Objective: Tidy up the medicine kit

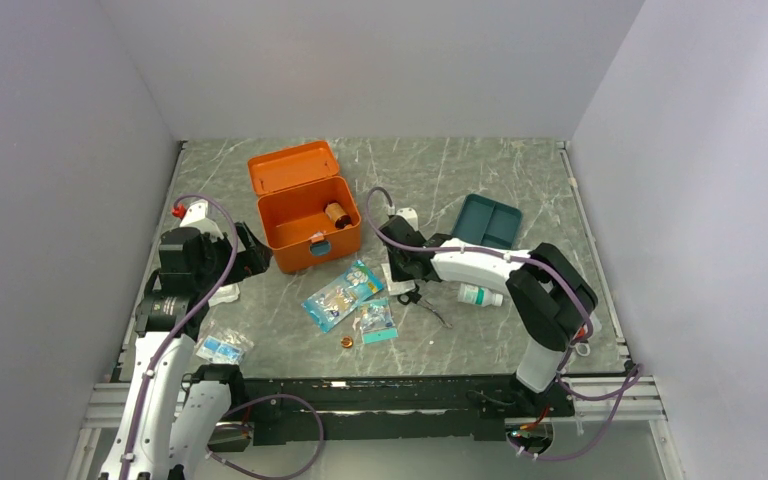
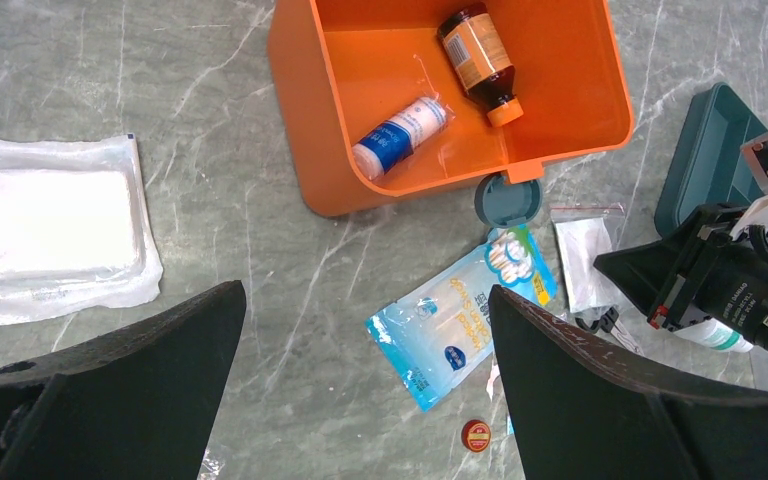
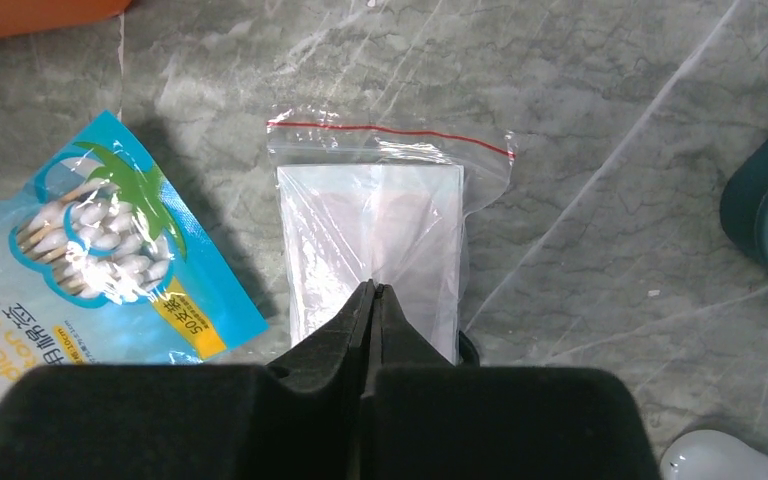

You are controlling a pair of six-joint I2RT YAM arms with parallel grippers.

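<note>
The medicine kit [image 1: 295, 252] stood open at the table's [image 1: 520, 190] back left, holding a brown bottle [image 2: 477, 50] and a bandage roll [image 2: 400, 135]. The right gripper [image 3: 372, 290] was closed tight, tips on a clear zip bag [image 3: 380, 220] beside the cotton swab packet [image 3: 100, 260]; whether it pinched the film was unclear. The left gripper [image 2: 365, 295] hung near the kit, fingers wide apart.

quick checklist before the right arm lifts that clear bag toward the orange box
1. right gripper shut on the zip bag: ok
2. grip firm enough to lift: cannot tell
3. medicine kit lid open: ok
4. free floor inside, beside the brown bottle and bandage roll: ok
5. left gripper open, clear of the bag: ok
</note>
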